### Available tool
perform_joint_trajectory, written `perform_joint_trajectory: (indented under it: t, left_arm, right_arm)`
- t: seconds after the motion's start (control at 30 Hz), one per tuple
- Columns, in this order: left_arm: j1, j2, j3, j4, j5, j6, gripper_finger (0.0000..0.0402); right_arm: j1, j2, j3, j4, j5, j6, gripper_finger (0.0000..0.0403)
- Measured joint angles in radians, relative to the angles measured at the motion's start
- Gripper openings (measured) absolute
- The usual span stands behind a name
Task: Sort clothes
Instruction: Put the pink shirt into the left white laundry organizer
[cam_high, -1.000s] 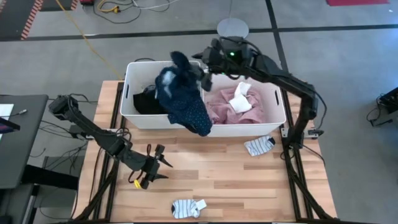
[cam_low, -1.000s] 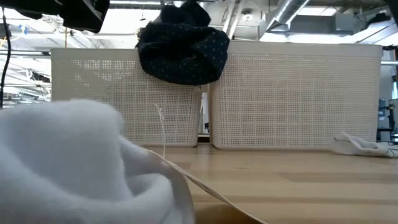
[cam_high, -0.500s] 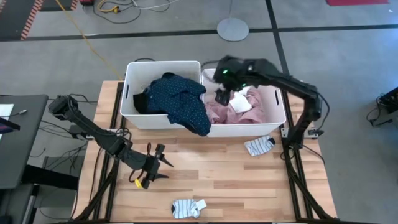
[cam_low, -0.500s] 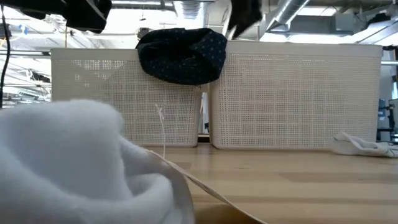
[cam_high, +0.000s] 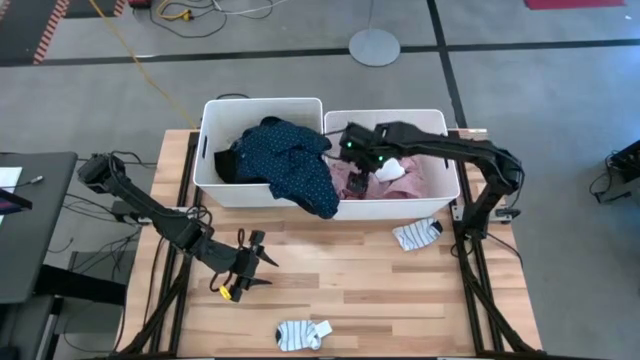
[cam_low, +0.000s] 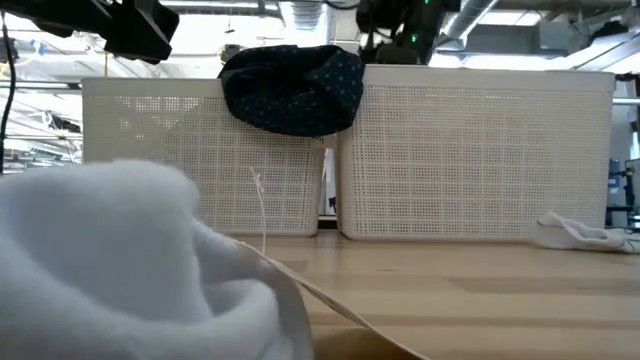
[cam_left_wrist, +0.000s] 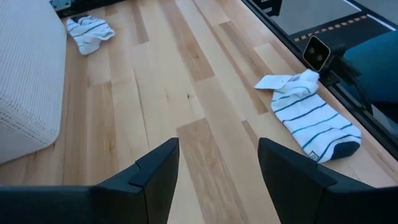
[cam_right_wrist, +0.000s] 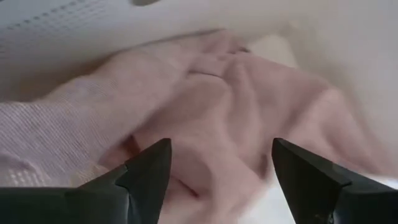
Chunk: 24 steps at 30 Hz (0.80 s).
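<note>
A navy dotted piece (cam_high: 296, 165) lies in the left white bin (cam_high: 215, 110), and its lower part hangs over the bin's near wall (cam_low: 295, 90). A black top (cam_high: 232, 163) lies beside it. A pink top (cam_high: 400, 183) and a white piece (cam_high: 390, 168) lie in the right bin (cam_high: 448, 150). My right gripper (cam_high: 360, 172) is open, down in the right bin, just over the pink top (cam_right_wrist: 205, 112). My left gripper (cam_high: 258, 262) is open and empty above the table's near left. One striped sock (cam_high: 417, 234) lies in front of the right bin and another (cam_high: 303, 333) at the near edge.
The two bins stand side by side along the table's far edge. The bare wooden table (cam_high: 350, 280) stretches between the bins and the near edge. The left wrist view shows both socks (cam_left_wrist: 311, 118) (cam_left_wrist: 89, 32) on the wood and a bin wall (cam_left_wrist: 25, 81).
My right gripper held the navy dotted piece up over the left bin and has let it go. The piece has dropped into the bin, with one part draped over the near wall. The gripper has gone right and down into the right bin, toward the pink top.
</note>
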Motion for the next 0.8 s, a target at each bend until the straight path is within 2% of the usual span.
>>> perform_joint_trajectory:
  t: [0.23, 0.43, 0.53, 0.6, 0.67, 0.7, 0.8]
  left_arm:
    - [0.0, 0.0, 0.0, 0.001, 0.0, 0.003, 0.0215]
    - [0.0, 0.0, 0.0, 0.0, 0.0, 0.002, 0.0215]
    - [0.0, 0.0, 0.0, 0.0, 0.0, 0.005, 0.0215]
    - [0.0, 0.0, 0.0, 0.001, 0.0, 0.007, 0.0215]
    - [0.0, 0.0, 0.0, 0.005, 0.0, 0.014, 0.0215]
    - [0.0, 0.0, 0.0, 0.004, 0.0, 0.016, 0.0215]
    - [0.0, 0.0, 0.0, 0.003, 0.0, 0.013, 0.0215]
  right_arm:
    - [0.002, -0.004, -0.214, 0.271, -0.088, -0.009, 0.029]
    - [-0.028, -0.004, -0.323, 0.392, -0.114, -0.01, 0.0275]
    - [-0.033, 0.005, -0.348, 0.398, -0.114, -0.009, 0.0217]
    - [-0.034, 0.008, -0.358, 0.391, -0.114, -0.005, 0.0142]
    - [-0.034, 0.008, -0.362, 0.379, -0.117, -0.018, 0.0048]
    - [-0.032, 0.003, -0.362, 0.379, -0.117, -0.026, 0.0026]
    - [-0.012, -0.04, -0.339, 0.366, -0.088, -0.023, 0.0008]
